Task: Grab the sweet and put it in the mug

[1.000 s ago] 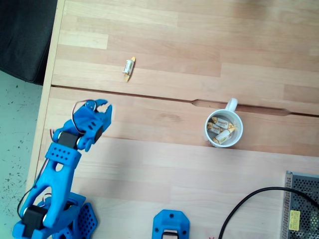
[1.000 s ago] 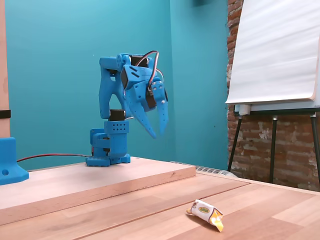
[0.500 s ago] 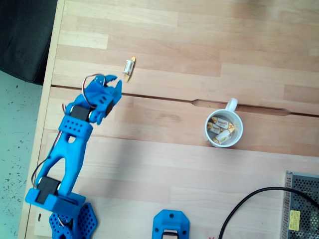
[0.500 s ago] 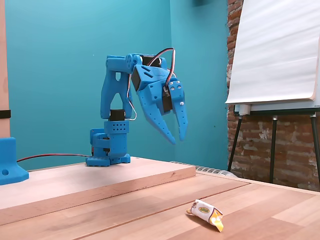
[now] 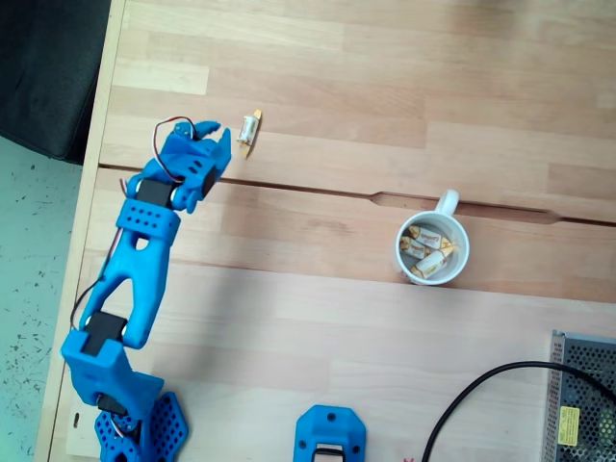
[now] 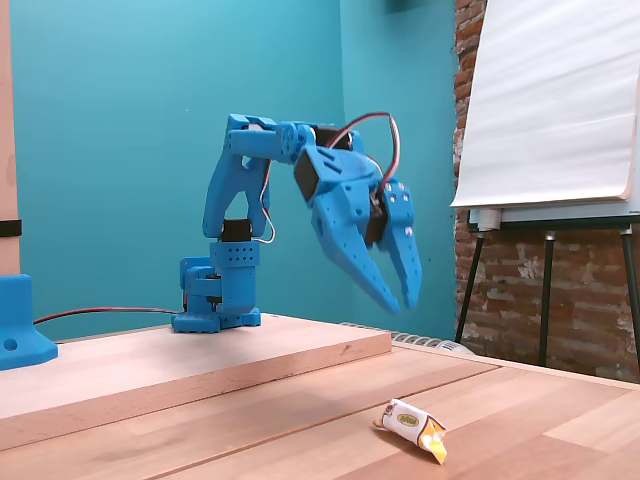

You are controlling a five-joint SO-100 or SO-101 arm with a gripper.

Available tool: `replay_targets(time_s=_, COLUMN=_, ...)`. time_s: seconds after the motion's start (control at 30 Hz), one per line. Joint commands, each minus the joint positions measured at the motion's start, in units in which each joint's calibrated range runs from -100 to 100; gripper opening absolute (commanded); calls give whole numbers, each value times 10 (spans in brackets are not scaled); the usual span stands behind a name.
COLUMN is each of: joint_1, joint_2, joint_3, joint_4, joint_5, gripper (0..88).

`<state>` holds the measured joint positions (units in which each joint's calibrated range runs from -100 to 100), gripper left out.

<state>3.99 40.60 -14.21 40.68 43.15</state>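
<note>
The sweet [image 5: 249, 132] is lying on the bare wooden table [image 5: 385, 87], on the far plank in the top-down fixed view, its yellow-orange twisted ends showing clearly in the low side-on fixed view [image 6: 411, 427]. Nothing is touching it. Just beside it in the top-down view, the blue gripper [image 5: 214, 134] is hanging above the table — its fingers are parted a little and gripping nothing, as the side-on view [image 6: 398, 300] makes plain. The mug [image 5: 431, 246] is standing well apart, to the right, its handle pointing toward the top edge, and it is holding several wrapped candies [image 5: 429, 251] already. A black cable [image 5: 481, 385] is curving along the near corner — beside a metal box [image 5: 580, 397].
</note>
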Motion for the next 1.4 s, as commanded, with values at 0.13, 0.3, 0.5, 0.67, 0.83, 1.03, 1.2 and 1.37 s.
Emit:
replay_targets(time_s=0.13, joint_1=-2, joint_2=7, joint_3=-40, joint_4=-9, joint_5=45, gripper=67)
replay_targets(time_s=0.3, joint_1=-2, joint_2=9, joint_3=-40, joint_4=-9, joint_5=50, gripper=172)
replay_targets(time_s=0.5, joint_1=2, joint_2=18, joint_3=-62, joint_4=-9, joint_5=49, gripper=237)
replay_targets(time_s=0.67, joint_1=36, joint_2=29, joint_3=-84, joint_4=-9, joint_5=51, gripper=227)
replay_targets(time_s=0.83, joint_1=44, joint_2=89, joint_3=-141, joint_4=-9, joint_5=51, gripper=227)
replay_targets(time_s=1.03, joint_1=42, joint_2=150, joint_3=-176, joint_4=-9, joint_5=51, gripper=227)
replay_targets(time_s=1.2, joint_1=38, joint_2=175, joint_3=-184, joint_4=-9, joint_5=51, gripper=227)
replay_targets(time_s=1.37, joint_1=37, joint_2=193, joint_3=-190, joint_4=-9, joint_5=51, gripper=227)
